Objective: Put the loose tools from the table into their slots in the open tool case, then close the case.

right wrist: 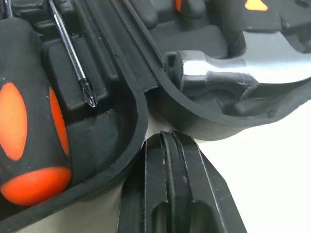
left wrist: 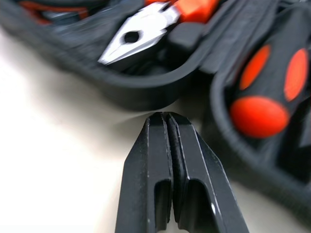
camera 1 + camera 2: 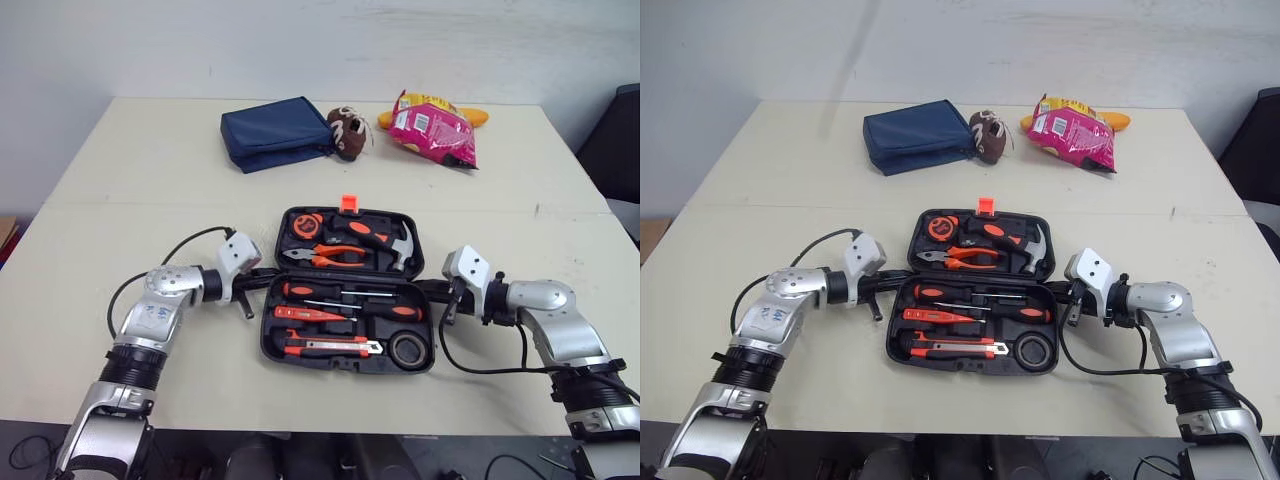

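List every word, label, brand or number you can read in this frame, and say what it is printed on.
No text here can be read.
Pink snack bag: it has a white label patch and printing, too small to read.
Yellow packet behind it: printing too small to read.
Tool case and blue pouch: no lettering visible.

- The left gripper, fingers pressed together, points at the tool case rim.
- Pliers lie inside.
- An orange-and-black screwdriver handle sits alongside.
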